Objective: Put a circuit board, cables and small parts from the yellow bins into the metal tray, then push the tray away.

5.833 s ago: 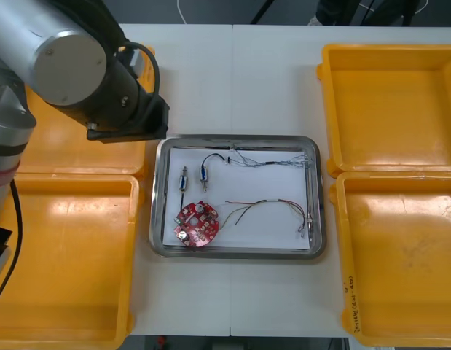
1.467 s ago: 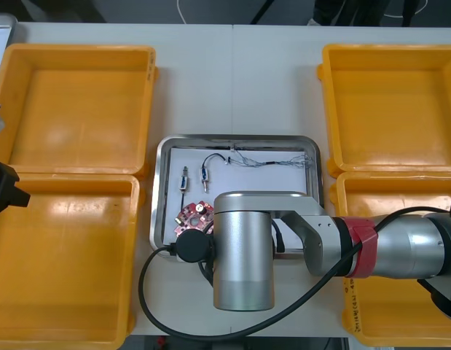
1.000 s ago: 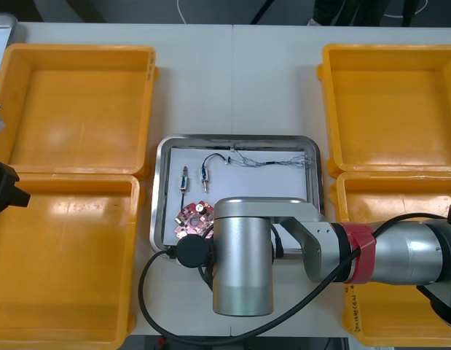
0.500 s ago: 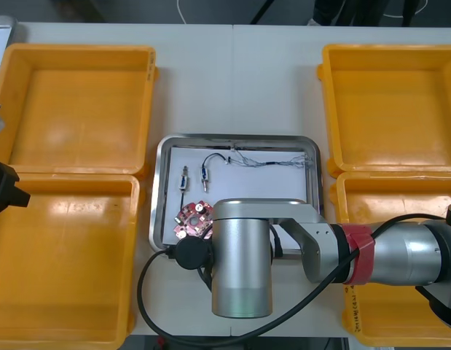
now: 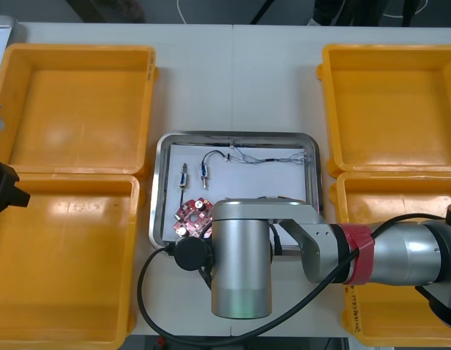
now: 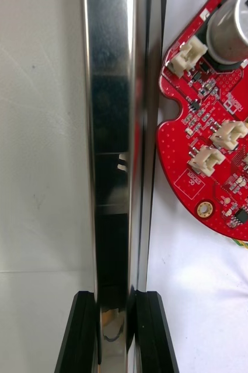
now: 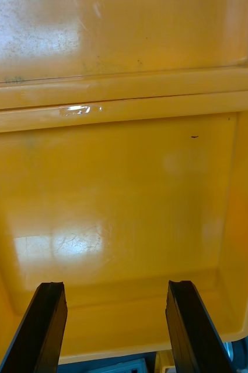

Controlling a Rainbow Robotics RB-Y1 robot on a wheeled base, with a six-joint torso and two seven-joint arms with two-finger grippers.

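The metal tray (image 5: 158, 197), white inside, lies mid-table. It holds a round red circuit board (image 5: 190, 217), two small metal parts (image 5: 183, 178), a black cable (image 5: 210, 157), and a thin twisted cable (image 5: 272, 162). My right arm (image 5: 243, 259) reaches across the tray's near side and covers it. In the right wrist view my right gripper (image 6: 115, 332) is shut on the tray's rim (image 6: 109, 145), one finger on each side, with the circuit board (image 6: 217, 145) just inside it. My left gripper (image 7: 116, 326) stands open over a bare yellow bin (image 7: 124, 192).
Two yellow bins stand at the left (image 5: 79, 109) (image 5: 65, 262) and two at the right (image 5: 389, 109) (image 5: 400, 255), all bare inside. Bare table lies beyond the tray's far edge (image 5: 232, 80). A black part of the left arm (image 5: 5, 188) shows at the left edge.
My right gripper has shut on the tray's near rim. The tray and its contents have slid a little away from me. The left arm has moved aside.
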